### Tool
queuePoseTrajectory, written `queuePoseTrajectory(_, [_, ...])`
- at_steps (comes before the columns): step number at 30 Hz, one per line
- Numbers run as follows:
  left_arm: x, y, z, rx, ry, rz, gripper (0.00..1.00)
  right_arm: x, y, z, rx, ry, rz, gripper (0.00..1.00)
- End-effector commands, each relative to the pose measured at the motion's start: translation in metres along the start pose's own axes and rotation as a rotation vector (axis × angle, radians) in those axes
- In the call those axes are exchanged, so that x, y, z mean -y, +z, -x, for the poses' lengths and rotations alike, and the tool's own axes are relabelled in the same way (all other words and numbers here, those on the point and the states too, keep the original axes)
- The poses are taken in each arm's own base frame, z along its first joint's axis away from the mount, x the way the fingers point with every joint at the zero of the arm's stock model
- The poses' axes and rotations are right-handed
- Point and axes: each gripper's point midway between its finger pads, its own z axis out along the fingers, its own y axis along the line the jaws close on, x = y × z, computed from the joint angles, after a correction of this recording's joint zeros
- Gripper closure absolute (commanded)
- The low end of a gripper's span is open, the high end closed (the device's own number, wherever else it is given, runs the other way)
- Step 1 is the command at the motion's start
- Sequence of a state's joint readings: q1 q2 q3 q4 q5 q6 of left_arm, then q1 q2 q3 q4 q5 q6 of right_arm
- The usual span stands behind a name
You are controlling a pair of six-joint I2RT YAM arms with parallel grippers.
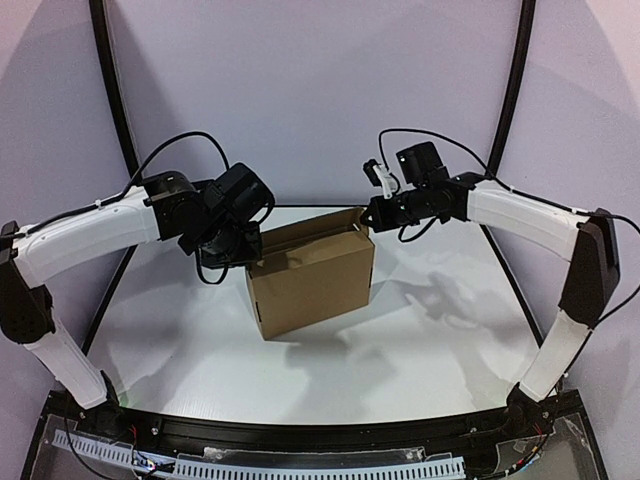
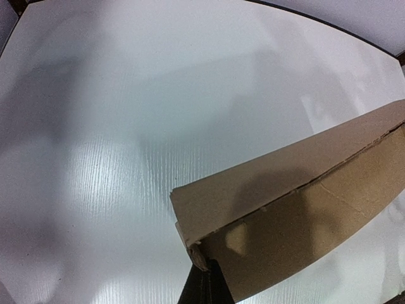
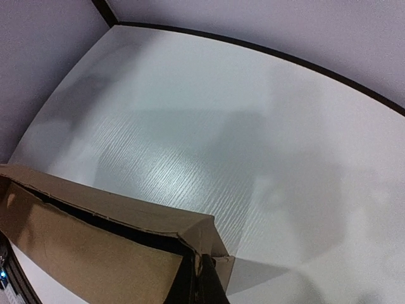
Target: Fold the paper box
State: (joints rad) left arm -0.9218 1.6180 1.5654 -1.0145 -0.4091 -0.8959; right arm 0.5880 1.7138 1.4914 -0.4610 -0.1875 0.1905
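The fingers (image 2: 196, 292) of the left gripper (image 2: 205, 272) are pressed together at the bottom edge of the left wrist view. They pinch the near corner of the box (image 2: 304, 209), where the cardboard is a little crushed. From this corner the box runs toward the right edge of the frame, narrow side up.

The fingers (image 3: 214, 292) of the right gripper (image 3: 204, 269) are also pressed together, at the bottom centre of the right wrist view, and they pinch the other top corner. There the box stretches to the lower left of the frame, and a dark slit shows along its top between two cardboard layers.

In the top view the box is upright in the centre of the frame over the white table (image 1: 200, 350), its broad brown face turned to the bottom of the frame. I cannot tell if its lower edge touches the table. The left arm (image 1: 90, 235) reaches in from the left edge to the upper left corner of the box, and the right arm (image 1: 520, 220) reaches from the right edge to the upper right corner.
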Motion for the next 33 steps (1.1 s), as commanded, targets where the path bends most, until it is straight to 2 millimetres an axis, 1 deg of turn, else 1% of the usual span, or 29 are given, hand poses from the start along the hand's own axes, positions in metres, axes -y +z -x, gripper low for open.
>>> queuePoseTrajectory(1, [-0.009,0.031,-0.063,-0.221,0.056,0.043,0.99,-0.035,-0.002,-0.020,0.022,-0.050,0.179,1.00])
queuePoseTrajectory(3, [-0.005,0.030,-0.064,-0.214,0.065,0.022,0.99,-0.035,-0.005,-0.023,0.050,-0.064,0.181,1.00])
queuePoseTrajectory(6, [-0.007,0.030,-0.071,-0.219,0.071,0.014,0.99,-0.032,-0.007,-0.030,0.074,-0.084,0.171,1.00])
queuePoseTrajectory(7, [-0.010,0.031,-0.075,-0.226,0.071,0.020,0.99,-0.031,-0.007,-0.036,0.069,-0.086,0.168,1.00])
queuePoseTrajectory(9, [-0.010,0.030,-0.075,-0.224,0.055,0.010,0.99,-0.029,-0.007,-0.041,0.055,-0.078,0.157,1.00])
queuePoseTrajectory(13, [-0.003,0.034,-0.083,-0.236,0.034,-0.028,0.99,-0.027,-0.008,-0.054,0.064,-0.061,0.161,1.00])
queuePoseTrajectory(14, [-0.005,0.036,-0.086,-0.237,0.032,-0.018,0.99,-0.025,-0.008,-0.061,0.076,-0.055,0.157,1.00])
queuePoseTrajectory(17, [-0.008,0.040,-0.095,-0.250,0.019,-0.007,0.99,-0.023,-0.007,-0.068,0.075,-0.048,0.152,1.00])
queuePoseTrajectory(18, [-0.005,0.040,-0.098,-0.252,0.014,-0.022,0.99,-0.024,-0.009,-0.069,0.065,-0.041,0.154,1.00])
queuePoseTrajectory(21, [-0.004,0.040,-0.103,-0.260,0.008,-0.025,0.99,-0.027,-0.018,-0.070,0.066,-0.015,0.169,1.00])
queuePoseTrajectory(24, [-0.005,0.043,-0.109,-0.265,0.013,-0.022,0.99,-0.039,-0.024,-0.085,0.080,-0.058,0.248,1.00])
queuePoseTrajectory(26, [-0.005,0.046,-0.115,-0.275,0.021,-0.018,0.99,-0.044,-0.022,-0.096,0.117,-0.120,0.263,1.00])
queuePoseTrajectory(29, [-0.008,0.053,-0.127,-0.295,0.033,-0.004,0.99,-0.041,-0.019,-0.107,0.149,-0.142,0.254,1.00])
queuePoseTrajectory(31, [-0.009,0.054,-0.129,-0.302,0.037,0.000,0.99,-0.039,-0.017,-0.112,0.148,-0.142,0.248,1.00])
queuePoseTrajectory(32, [-0.010,0.054,-0.131,-0.305,0.037,0.001,0.99,-0.036,-0.017,-0.119,0.144,-0.143,0.238,1.00])
queuePoseTrajectory(33, [-0.010,0.053,-0.133,-0.307,0.037,0.000,0.99,-0.037,-0.019,-0.120,0.154,-0.151,0.240,1.00])
